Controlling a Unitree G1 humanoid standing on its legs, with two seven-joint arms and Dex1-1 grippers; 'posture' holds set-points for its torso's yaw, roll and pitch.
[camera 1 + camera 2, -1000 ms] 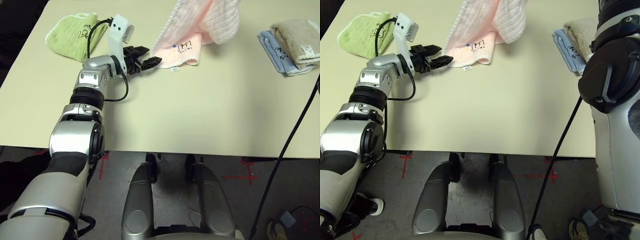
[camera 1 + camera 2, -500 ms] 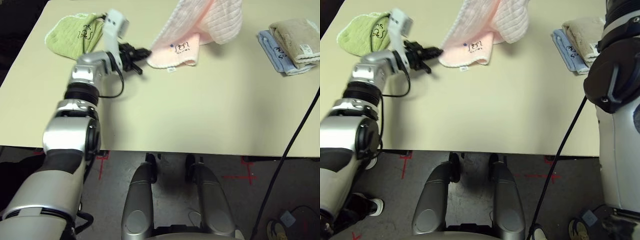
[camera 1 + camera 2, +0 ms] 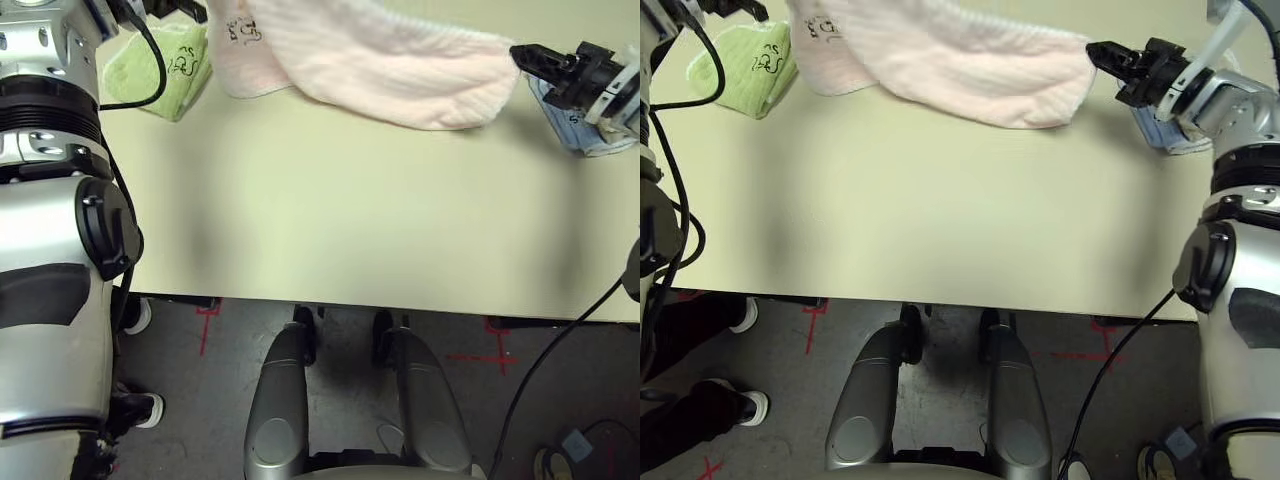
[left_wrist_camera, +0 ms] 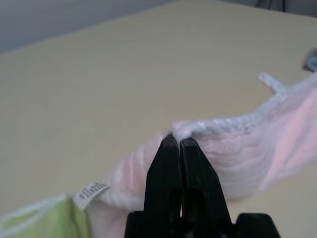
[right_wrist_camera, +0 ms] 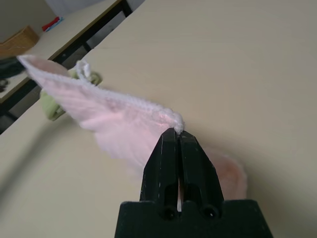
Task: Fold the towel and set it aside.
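pink towel stretched between two pincers over the tabletop

nearest lies the bare cream tabletop (image 3: 330,230), with the towel (image 3: 390,65) hanging above its far half. the right pincer (image 3: 1102,56) has its black fingers pressed together on one white-trimmed edge of the towel; its wrist view shows the trim bunched right at the fingertips (image 5: 176,136). from there the cloth sags in a long pink curve toward the left pincer (image 4: 178,141), which is likewise clamped on the same white-trimmed edge, a small loop sticking out along the trim beyond its tips. the dark embroidered mark (image 3: 243,30) sits on the flap drooping just beside the left pincer. a green towel (image 3: 160,68) lies below that pincer, and blue folded cloths (image 3: 578,125) lie under the right pincer.
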